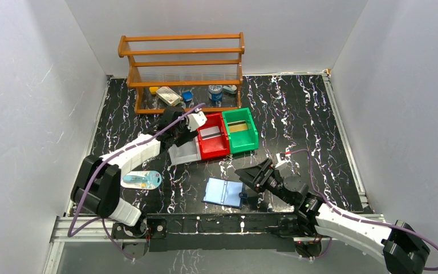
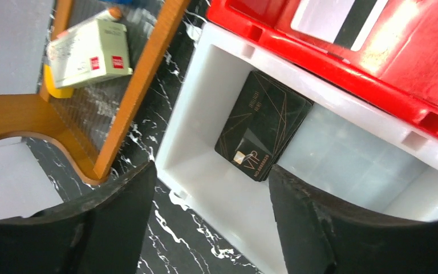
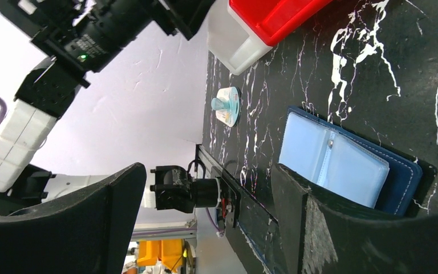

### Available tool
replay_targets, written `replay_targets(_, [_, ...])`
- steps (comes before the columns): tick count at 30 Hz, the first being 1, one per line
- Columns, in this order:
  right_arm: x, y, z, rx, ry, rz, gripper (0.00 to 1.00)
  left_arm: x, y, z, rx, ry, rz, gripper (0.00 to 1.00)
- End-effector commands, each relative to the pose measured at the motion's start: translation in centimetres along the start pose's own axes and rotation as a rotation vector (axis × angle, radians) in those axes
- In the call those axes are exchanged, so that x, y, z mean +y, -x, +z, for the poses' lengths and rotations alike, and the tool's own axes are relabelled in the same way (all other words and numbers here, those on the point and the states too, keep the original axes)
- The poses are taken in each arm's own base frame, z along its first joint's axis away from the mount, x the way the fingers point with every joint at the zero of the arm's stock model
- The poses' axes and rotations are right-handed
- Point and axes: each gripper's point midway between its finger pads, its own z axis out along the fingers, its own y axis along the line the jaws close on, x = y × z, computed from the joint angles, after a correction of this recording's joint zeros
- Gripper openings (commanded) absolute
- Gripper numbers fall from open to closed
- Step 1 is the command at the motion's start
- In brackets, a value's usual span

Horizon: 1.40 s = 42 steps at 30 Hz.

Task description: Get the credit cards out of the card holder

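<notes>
The card holder (image 1: 223, 192) lies open on the black marble table, light blue inner faces up, navy edge showing. In the right wrist view it (image 3: 348, 165) lies just beside my right finger. My right gripper (image 1: 251, 173) (image 3: 208, 171) is open and empty, right of the holder and low over the table. My left gripper (image 1: 178, 136) (image 2: 211, 171) is open and empty above the white bin (image 1: 183, 153). A black VIP card (image 2: 264, 132) lies flat in that bin (image 2: 217, 200). I cannot tell whether cards are inside the holder.
A red bin (image 1: 213, 140) holds a white card with a black stripe. A green bin (image 1: 240, 130) holds a gold card. A wooden rack (image 1: 182, 71) with small items stands at the back. A white oval packet (image 1: 141, 180) lies at the left.
</notes>
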Motion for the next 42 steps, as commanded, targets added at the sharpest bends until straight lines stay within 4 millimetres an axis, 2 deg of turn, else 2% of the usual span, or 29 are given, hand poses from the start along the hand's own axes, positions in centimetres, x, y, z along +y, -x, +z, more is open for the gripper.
replay_targets(1, [-2.3, -0.1, -0.2, -0.015, -0.041, -0.009, 0.89, 0.9, 2.4, -3.1, -0.126, 0.018, -0.139, 0.77])
replay_targets(4, [-2.2, -0.2, -0.1, -0.005, -0.053, -0.021, 0.89, 1.0, 4.4, -5.4, -0.234, 0.002, -0.230, 0.88])
replay_targets(7, [-2.2, -0.2, 0.0, 0.003, -0.068, -0.030, 0.89, 1.2, 5.9, -7.8, -0.339, 0.000, -0.319, 0.93])
replay_targets(9, [-2.2, -0.3, 0.0, 0.005, -0.072, -0.034, 0.89, 1.3, 6.7, -9.7, -0.413, 0.006, -0.371, 0.98])
replay_targets(12, [-2.2, -0.4, 0.1, 0.013, -0.082, -0.035, 0.89, 1.4, 6.7, -11.5, -0.474, 0.032, -0.447, 0.98])
replay_targets(17, [-2.0, -0.6, 0.5, 0.034, -0.105, -0.048, 0.89, 0.8, 5.0, -12.2, -0.447, 0.056, -0.611, 0.98])
replay_targets(23, [-1.5, -1.1, 1.4, 0.081, -0.146, -0.081, 0.86, -0.9, 5.1, -13.8, -0.412, -0.050, -0.750, 0.98])
replay_targets(27, [-2.0, -1.5, 2.2, 0.112, -0.242, -0.133, 0.80, -2.4, 5.7, -14.6, -0.416, -0.142, -0.802, 0.98])
replay_targets(29, [-2.4, -1.9, 2.8, 0.118, -0.334, -0.186, 0.77, -3.2, 5.5, -14.7, -0.417, -0.170, -0.822, 0.98])
replay_targets(31, [-2.0, -2.4, 3.6, 0.060, -0.497, -0.317, 0.78, -3.3, 4.7, -14.7, -0.424, -0.138, -0.865, 0.98])
replay_targets(32, [-2.4, -2.8, 4.0, 0.049, -0.618, -0.381, 0.78, -3.1, 4.0, -14.5, -0.424, -0.102, -0.902, 0.99])
replay_targets(35, [-3.5, -4.2, 5.9, 0.071, -0.776, -0.465, 0.79, -2.5, 3.2, -14.5, -0.402, -0.044, -0.942, 0.98])
replay_targets(36, [-4.5, -4.5, 6.2, 0.081, -0.852, -0.499, 0.80, -2.3, 2.6, -14.5, -0.386, -0.014, -0.951, 0.98])
replay_targets(38, [-5.1, -5.0, 7.0, 0.102, -0.896, -0.525, 0.81, -1.8, 1.9, -14.4, -0.365, 0.026, -0.958, 0.98])
replay_targets(42, [-5.2, -5.9, 7.9, 0.145, -0.899, -0.548, 0.81, -1.9, 1.8, -14.4, -0.362, 0.029, -0.959, 0.98])
